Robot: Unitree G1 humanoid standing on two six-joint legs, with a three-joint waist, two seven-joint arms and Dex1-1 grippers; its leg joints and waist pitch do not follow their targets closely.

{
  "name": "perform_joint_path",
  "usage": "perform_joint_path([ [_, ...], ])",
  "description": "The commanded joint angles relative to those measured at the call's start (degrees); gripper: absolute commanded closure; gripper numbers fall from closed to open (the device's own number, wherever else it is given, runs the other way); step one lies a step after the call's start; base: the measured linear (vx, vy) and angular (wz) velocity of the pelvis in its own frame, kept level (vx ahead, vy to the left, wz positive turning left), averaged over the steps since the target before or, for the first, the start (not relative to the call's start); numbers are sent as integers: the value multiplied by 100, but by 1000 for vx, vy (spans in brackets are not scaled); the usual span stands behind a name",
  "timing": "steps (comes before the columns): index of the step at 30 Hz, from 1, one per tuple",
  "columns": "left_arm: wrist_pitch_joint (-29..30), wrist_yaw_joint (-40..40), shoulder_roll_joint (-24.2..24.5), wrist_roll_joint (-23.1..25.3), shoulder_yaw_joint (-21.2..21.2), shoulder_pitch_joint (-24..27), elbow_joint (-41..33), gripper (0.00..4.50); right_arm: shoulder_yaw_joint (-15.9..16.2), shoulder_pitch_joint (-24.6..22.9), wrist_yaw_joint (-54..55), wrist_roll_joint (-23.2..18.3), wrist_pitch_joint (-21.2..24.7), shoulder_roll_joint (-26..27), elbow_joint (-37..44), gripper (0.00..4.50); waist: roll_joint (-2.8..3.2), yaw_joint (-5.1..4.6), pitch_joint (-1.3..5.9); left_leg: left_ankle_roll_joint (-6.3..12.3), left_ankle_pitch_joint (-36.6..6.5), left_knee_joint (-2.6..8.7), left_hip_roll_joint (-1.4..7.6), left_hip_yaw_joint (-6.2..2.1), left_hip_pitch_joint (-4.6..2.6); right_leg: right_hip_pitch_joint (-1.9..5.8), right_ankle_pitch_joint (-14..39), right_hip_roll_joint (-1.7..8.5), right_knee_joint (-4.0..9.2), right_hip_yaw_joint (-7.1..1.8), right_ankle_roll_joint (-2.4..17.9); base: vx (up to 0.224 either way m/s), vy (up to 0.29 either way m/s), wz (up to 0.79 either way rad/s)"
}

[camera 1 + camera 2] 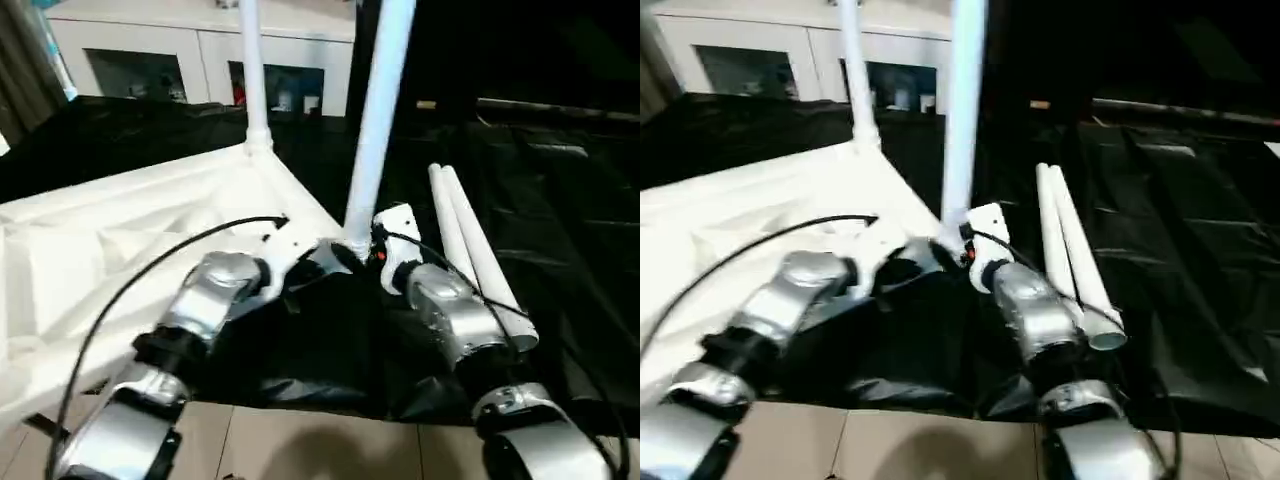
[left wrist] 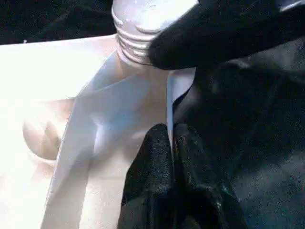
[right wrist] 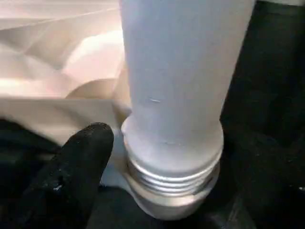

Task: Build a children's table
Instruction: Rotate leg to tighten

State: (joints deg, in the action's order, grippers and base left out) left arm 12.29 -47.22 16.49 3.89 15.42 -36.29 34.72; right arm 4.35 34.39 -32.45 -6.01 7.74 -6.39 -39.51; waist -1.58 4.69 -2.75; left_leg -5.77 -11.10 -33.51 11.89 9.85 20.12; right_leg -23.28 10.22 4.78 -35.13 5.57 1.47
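Left end effector (image 2: 171, 143): fingers pressed together, pinching the thin rim of the upturned tabletop (image 1: 120, 250) at its near corner. Right end effector (image 1: 362, 247): at the base of the near leg (image 1: 378, 110); one black finger (image 3: 71, 171) beside the leg's threaded collar, spread w/ no grip evident. Leg long axis approx. upright, threads part-exposed above socket; right arm nearer. Far leg (image 1: 252, 70) seated; two spare legs (image 1: 470, 240) lie on the black surface (image 1: 560, 220). No legible writing.
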Motion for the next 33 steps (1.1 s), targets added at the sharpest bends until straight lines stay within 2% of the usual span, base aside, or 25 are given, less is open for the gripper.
perform_joint_path([
  [1,-209,-694,184,-301,-22,210,-320,450,151,-118,-987,-266,256,-313,462,59,-3,27,366,371,-700,371,143,-15,26,368,985,370,392,-328,988,0,0,0],
  [3,-325,-1078,300,-427,27,318,-501,450,227,-178,-1265,-269,253,-456,563,59,-2,35,369,408,-661,369,153,-11,26,361,816,374,365,-330,1094,0,0,0],
  [4,-269,-1324,411,-511,70,395,-667,450,270,-210,-1464,-274,264,-559,609,59,21,37,366,379,-695,370,152,-5,15,349,812,377,366,-333,1140,0,0,0],
  [6,-231,-1526,502,-581,106,452,-791,450,315,-234,-1608,-266,256,-630,645,59,10,32,364,366,-720,372,152,2,7,346,793,374,357,-338,1200,0,0,0],
  [7,-144,-1778,646,-667,156,537,-973,450,399,-264,-1836,-262,261,-741,688,59,35,36,360,342,-749,376,156,0,7,347,815,378,355,-339,1220,0,0,0],
  [10,-133,-1889,715,-694,151,594,-1059,450,514,-321,-2193,-267,369,-875,840,59,33,44,347,292,-890,384,157,9,-20,331,972,370,388,-342,1221,0,0,0],
  [16,-101,-1949,718,-687,123,645,-1143,450,683,-399,-2423,-185,405,-977,938,59,12,48,348,240,-893,383,143,-1,2,350,1195,372,402,-339,1089,0,0,0],
  [17,-99,-1947,717,-687,122,646,-1147,450,683,-400,-2420,-183,403,-974,936,59,9,51,350,238,-860,382,148,-2,4,347,1195,376,401,-340,1083,0,0,0],
  [18,-84,-1944,717,-693,122,653,-1170,450,681,-402,-2413,-185,399,-968,931,87,10,51,353,238,-834,381,148,-3,4,347,1163,374,395,-339,1088,0,0,0],
  [20,-49,-1935,711,-703,112,645,-1192,450,678,-396,-2398,-197,405,-950,927,87,11,49,355,246,-823,379,149,-1,0,344,1102,369,388,-337,1109,0,0,0],
  [21,-44,-1940,710,-703,109,647,-1199,450,673,-402,-2396,-215,433,-945,947,106,15,49,355,248,-820,379,150,-1,-4,339,1083,366,386,-338,1119,0,0,0],
  [25,-59,-1927,716,-684,103,650,-1187,450,678,-427,-2416,-246,496,-926,995,139,4,44,360,282,-760,373,148,1,1,346,920,358,368,-336,1163,0,0,0],
  [30,17,-1843,670,-680,65,668,-1178,450,573,-518,-2202,-315,572,-819,1010,168,6,49,354,256,-779,378,145,1,5,348,1037,368,385,-340,1115,0,0,0],
  [31,38,-1792,638,-676,54,665,-1159,450,536,-536,-2063,-302,584,-778,985,171,5,49,360,246,-789,378,146,-2,0,348,1071,371,386,-338,1099,0,0,0],
  [33,117,-1138,383,-469,-22,473,-788,450,235,-532,-1006,-212,602,-432,704,173,15,26,334,192,-839,393,144,3,3,323,1173,354,410,-342,1072,0,0,0],
])
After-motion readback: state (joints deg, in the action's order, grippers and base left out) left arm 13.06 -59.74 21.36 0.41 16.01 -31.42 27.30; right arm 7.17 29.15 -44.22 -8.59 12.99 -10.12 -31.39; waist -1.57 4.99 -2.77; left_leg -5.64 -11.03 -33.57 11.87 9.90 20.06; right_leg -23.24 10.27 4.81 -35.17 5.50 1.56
